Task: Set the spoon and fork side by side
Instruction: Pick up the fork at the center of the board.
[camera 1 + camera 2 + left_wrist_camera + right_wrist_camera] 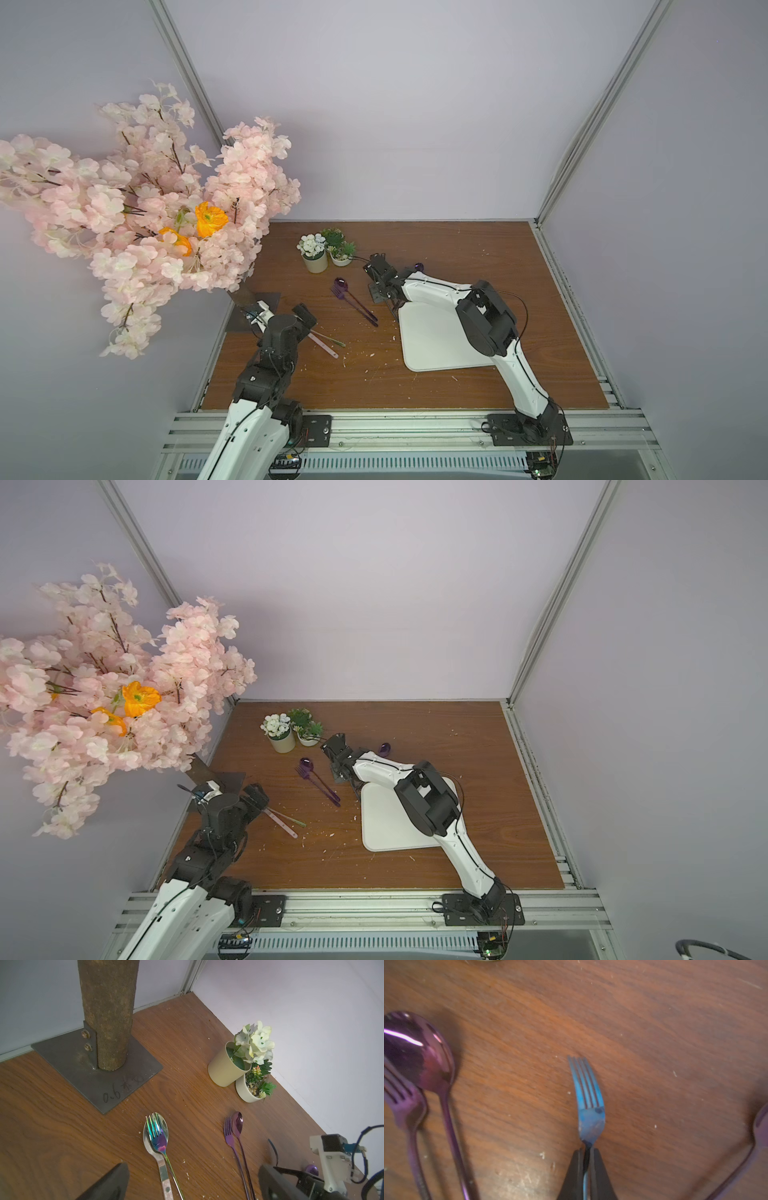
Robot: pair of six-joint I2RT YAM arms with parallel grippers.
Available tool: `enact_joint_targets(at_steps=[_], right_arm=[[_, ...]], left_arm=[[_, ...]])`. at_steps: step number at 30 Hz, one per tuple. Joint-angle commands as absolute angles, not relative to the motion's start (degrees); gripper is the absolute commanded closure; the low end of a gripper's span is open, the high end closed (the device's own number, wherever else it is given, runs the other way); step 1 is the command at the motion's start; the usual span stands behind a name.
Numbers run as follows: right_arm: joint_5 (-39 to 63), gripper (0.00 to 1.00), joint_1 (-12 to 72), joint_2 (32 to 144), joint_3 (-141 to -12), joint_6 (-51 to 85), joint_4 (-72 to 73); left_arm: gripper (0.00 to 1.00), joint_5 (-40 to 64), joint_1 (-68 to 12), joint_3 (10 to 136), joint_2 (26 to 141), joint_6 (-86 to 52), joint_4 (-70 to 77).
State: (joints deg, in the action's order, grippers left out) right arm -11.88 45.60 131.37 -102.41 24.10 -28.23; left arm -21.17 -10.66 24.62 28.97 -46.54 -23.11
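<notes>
On the table point(478, 249), next to the purple spoon point(419, 1051) and purple fork point(402, 1101) that lay paired up, the right gripper point(586, 1150) was clenched on the blue fork point(589, 1109). It pinched the thin neck just behind the head, tines pointing away from the wrist. I couldn't tell from the wrist view whether the fork was off the wood or lying on it. The left gripper point(193, 1166) hung released, jaws wide, holding nothing, above a silver spoon point(148, 1148) with a rainbow fork point(156, 1138) lying on top of it.

My read: the blue fork's partner was the lone spoon point(761, 1122) off to the other side, so this looked like the carry-and-place bit. Tips, imo:

- That grip was on a skinny, slick stem, so the fork could pivot between the pads. Lift only enough to clear the table and go slow.
- Turn the wrist so the fork's handle runs parallel to that spoon's handle, heads at the same end.
- Set it down just beside the spoon and let go only once it lies flat.
- Keep the arm's sweep away from the purple pair.
</notes>
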Motion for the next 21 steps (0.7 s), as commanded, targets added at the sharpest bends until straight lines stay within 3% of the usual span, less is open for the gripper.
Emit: enact_joint_targets(at_steps=[1,10,13,17,21], right_arm=[[-8.8,0.98,44.9,131.8,-101.9,25.3,-25.6],[7.2,1.0,42.4,123.3,-96.7,29.9,-11.8],[18.4,1.0,39.6,116.9,-88.8,32.8,-2.3],[36.1,1.0,33.9,108.6,-72.7,45.1,21.4],[44.7,1.0,29.2,102.6,-58.7,61.1,45.3]], left_arm=[[0.0,-20.9,-10.1,25.3,28.7,-45.5,-23.3],[0.01,-15.3,-10.1,26.7,31.1,-42.2,-19.8],[0.01,-4.1,-10.1,25.5,32.9,-38.1,-11.8],[0.02,16.0,-11.5,21.8,35.8,-37.5,5.6],[0.05,26.1,-17.5,19.0,41.5,-40.2,23.1]])
